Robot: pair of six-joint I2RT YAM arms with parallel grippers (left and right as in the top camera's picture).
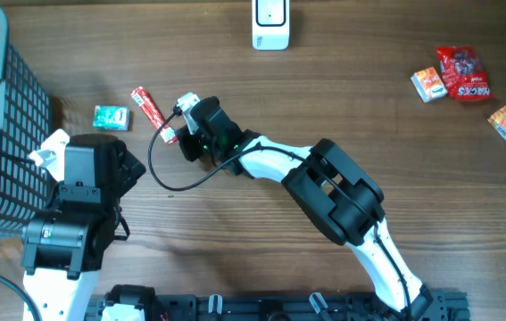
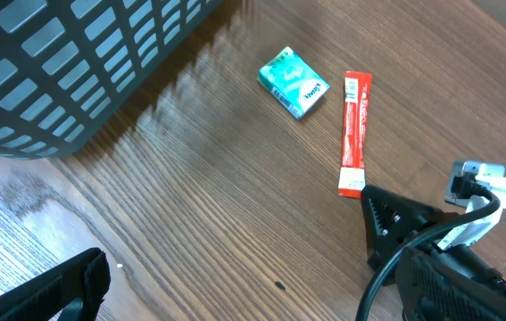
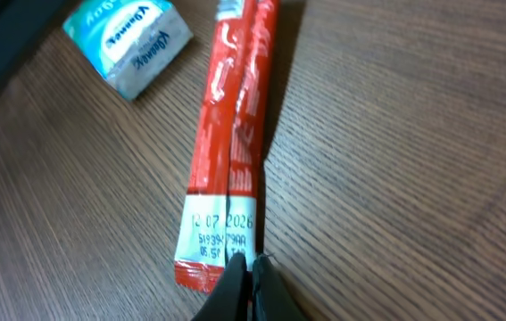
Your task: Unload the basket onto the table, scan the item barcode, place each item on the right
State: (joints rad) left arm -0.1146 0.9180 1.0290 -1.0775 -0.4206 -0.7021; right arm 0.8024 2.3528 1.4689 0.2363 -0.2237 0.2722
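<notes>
Two claws: right claw [image 3: 251, 285] pressed together at white end of red stick packet [image 3: 232, 134]; left claw [image 1: 52, 153] apart.

A brown wood-grain desk [image 1: 342, 80] carries a long red stick sachet [image 1: 150, 109], small teal packet [image 1: 111, 117], grey mesh basket [image 1: 3, 107] and white scanner [image 1: 270, 22].

The right arm [image 1: 333, 192] and the left arm [image 1: 65, 223] pair white tubular links with boxy black joint housings. A thin black cable [image 1: 156, 169] runs to the right end effector [image 1: 172, 135], whose black body bears a green light [image 1: 206, 143] and a white connector [image 2: 489, 183]; its fingers [image 3: 233, 290] are dark, narrow wedges.
</notes>
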